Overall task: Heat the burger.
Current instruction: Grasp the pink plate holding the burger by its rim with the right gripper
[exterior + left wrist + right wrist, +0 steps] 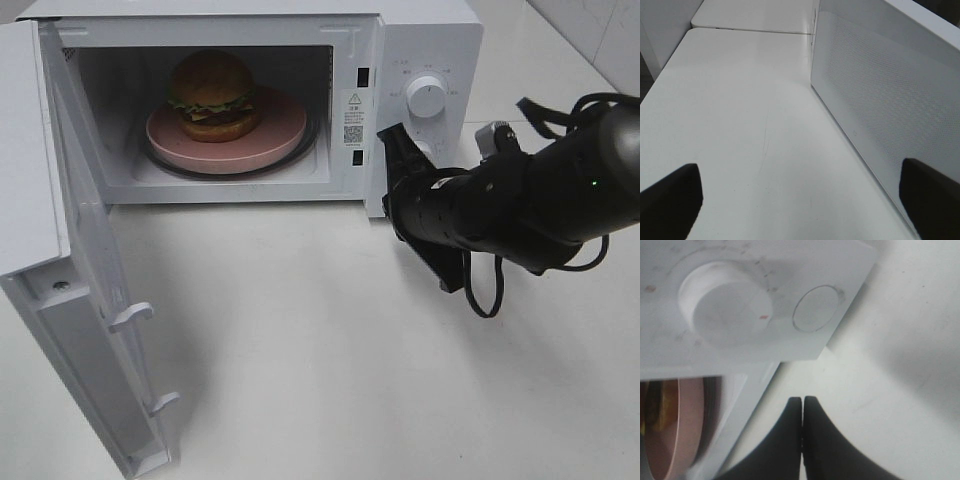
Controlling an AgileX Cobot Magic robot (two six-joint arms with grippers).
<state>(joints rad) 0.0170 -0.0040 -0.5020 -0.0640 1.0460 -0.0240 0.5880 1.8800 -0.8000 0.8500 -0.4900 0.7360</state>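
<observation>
White tabletop (330, 340); burger (212, 95) in microwave (425, 40), door (90, 300) open. Right gripper (802, 401) pinched together, left gripper (799, 172) apart. Risk: weak push leaves door unlatched.

Open door (88, 300) leaves clear path to burger (212, 95).

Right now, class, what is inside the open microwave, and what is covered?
The burger sits on a pink plate, over a dark turntable rim. The burger covers the plate's middle; the plate hides most of the turntable.
</observation>
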